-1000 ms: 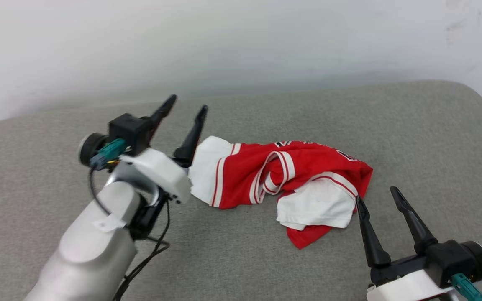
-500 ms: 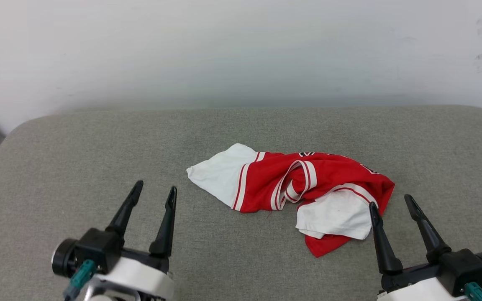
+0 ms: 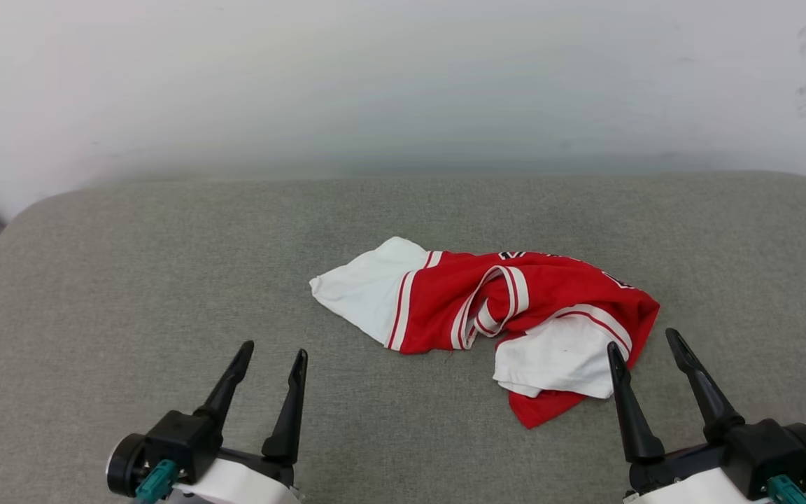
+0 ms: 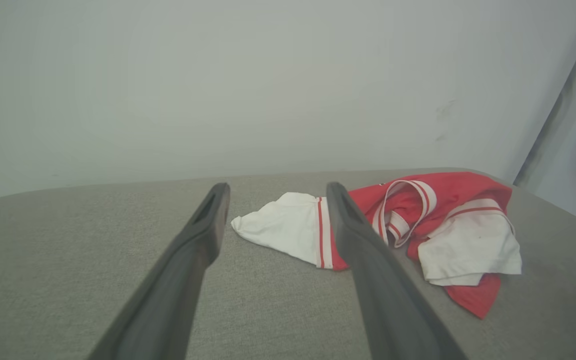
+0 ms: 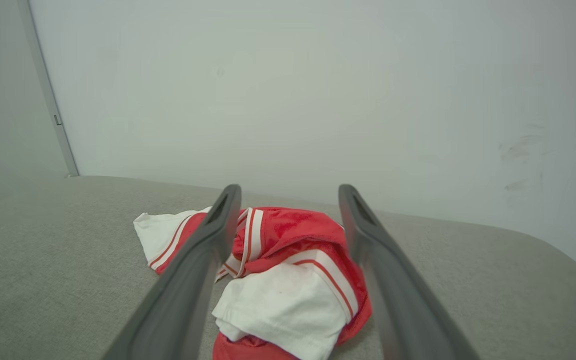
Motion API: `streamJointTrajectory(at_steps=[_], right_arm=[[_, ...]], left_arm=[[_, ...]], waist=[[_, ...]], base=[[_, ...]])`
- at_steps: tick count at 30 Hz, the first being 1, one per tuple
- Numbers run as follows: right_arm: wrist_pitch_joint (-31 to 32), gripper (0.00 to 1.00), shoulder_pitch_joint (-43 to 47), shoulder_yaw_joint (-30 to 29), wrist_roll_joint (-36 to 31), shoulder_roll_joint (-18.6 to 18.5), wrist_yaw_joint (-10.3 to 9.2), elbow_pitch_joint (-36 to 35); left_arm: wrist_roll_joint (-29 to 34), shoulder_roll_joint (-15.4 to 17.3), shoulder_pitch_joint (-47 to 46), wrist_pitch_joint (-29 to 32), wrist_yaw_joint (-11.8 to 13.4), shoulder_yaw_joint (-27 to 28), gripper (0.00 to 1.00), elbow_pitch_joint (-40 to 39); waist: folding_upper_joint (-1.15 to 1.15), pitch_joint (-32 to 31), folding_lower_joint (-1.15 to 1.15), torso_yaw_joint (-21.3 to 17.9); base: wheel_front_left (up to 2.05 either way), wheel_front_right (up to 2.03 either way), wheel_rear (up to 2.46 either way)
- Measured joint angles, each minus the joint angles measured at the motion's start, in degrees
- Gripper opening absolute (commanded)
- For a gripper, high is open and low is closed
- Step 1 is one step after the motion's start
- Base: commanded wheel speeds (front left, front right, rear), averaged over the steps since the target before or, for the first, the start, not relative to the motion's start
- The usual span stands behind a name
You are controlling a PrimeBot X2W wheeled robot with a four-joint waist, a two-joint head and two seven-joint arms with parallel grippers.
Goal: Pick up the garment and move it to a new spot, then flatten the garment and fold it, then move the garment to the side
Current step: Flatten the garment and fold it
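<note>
1. The left end effector is released, its two long dark tapered fingers spread wide with nothing between them. It is poised over bare padding.
2. The right end effector is also released and empty. Its inner fingertip sits right at the edge of a white sleeve; I cannot tell whether it touches.
3. The garment lies crumpled directly ahead of the right end effector. From the left end effector it is ahead and off to the inner side, clear of the fingertips.
4. By my reading, the first step is in hand: the pickup has not begun, and nothing is flattened or folded.
5. The next move probably calls for each end effector to lower onto a separate edge of the cloth. The near sleeve suits the right one and the far sleeve the left. Each should pinch a single layer, not the bunched middle.
6. The cloth is thin, soft and limp, red with white sleeves, and a striped neckline is twisted into a loop.
7. It rests on a grey padded surface with a coarse weave and rounded corners, set against a plain pale wall.
</note>
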Motion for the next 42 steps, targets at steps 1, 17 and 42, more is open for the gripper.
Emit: streamJointTrajectory(at_steps=[1,17,42], right_arm=[[0.0,1.0,0.0,0.2,-0.1,0.0,0.0,0.0],[0.0,1.0,-4.3,2.4,-0.8,-0.1,0.0,-1.6],[0.0,1.0,-8.6,5.6,1.2,0.1,0.0,-1.6]], left_arm=[[0.0,0.0,0.0,0.0,-0.3,-0.2,1.0,0.8],[-13.6,5.2,-27.3,41.0,-2.6,-5.5,1.0,11.0],[-20.3,14.7,-45.0,63.7,-2.7,-17.3,0.0,25.5]], waist=[[0.0,0.2,0.0,-0.2],[0.0,9.6,0.01,-5.3],[0.0,20.3,0.01,-12.4]], base=[[0.0,0.0,0.0],[0.0,0.0,0.0],[0.0,0.0,0.0]])
